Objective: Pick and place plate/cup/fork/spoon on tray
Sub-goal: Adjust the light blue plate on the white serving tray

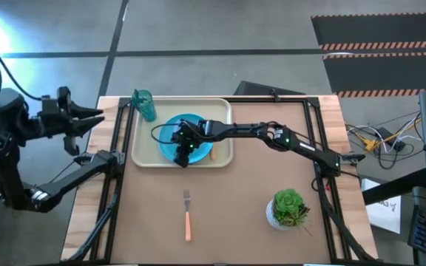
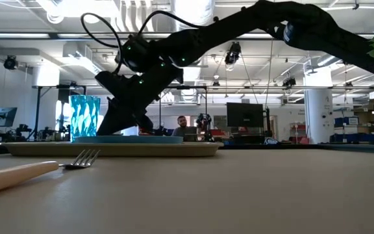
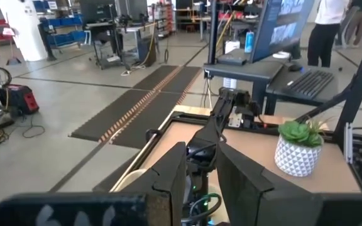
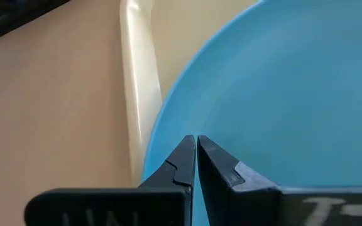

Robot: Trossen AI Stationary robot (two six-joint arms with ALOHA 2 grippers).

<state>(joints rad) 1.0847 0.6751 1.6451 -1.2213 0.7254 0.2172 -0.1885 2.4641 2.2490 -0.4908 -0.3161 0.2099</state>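
The sky-blue plate (image 1: pixel 170 135) lies flat on the cream tray (image 1: pixel 143 151), as the low view (image 2: pixel 119 138) shows. The teal cup (image 1: pixel 146 106) stands upright in the tray's far left corner. The fork (image 1: pixel 188 214) lies on the table nearer the front edge, tines pointing far. An orange handle (image 1: pixel 211 153), which I take for the spoon, lies on the tray right of the plate; its bowl is hidden by my right arm. My right gripper (image 1: pixel 184 153) is shut over the plate's face, just inside the near rim. My left gripper (image 1: pixel 95 118) is open and raised off the table's left edge. My right gripper holds nothing between its two fingertips, at the plate's near side. Both fingers stand together over the plate's face. The fingers slant down from the right. The plate rests on the tray.
A green plant in a white pot (image 1: pixel 288 209) stands at the table's near right. The tray's raised rim (image 4: pixel 138 81) runs close beside the plate's edge. Bare brown table lies around the fork. A person (image 2: pixel 183 125) sits far behind the table.
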